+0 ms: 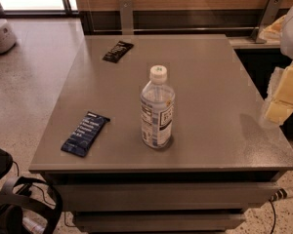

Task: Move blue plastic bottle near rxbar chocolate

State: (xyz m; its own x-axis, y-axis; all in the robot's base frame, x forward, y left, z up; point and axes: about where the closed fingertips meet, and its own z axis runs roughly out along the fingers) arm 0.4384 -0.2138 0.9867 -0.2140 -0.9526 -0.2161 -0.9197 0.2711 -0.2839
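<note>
Claw [279,106] hovers off the right edge of the worktop [210,82], empty; how open, you cannot tell. Blue plastic bottle [156,113] stands mid-worktop, ungrasped: reach for it first, rxbar chocolate [117,51] waits far-left.

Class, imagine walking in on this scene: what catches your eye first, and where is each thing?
The blue plastic bottle stands upright near the middle of the grey table, the tallest thing there. Two flat bars lie on the picture's left: the rxbar chocolate towards the back, a navy bar near the front. The gripper hangs at the picture's right edge, apart from the bottle.
</note>
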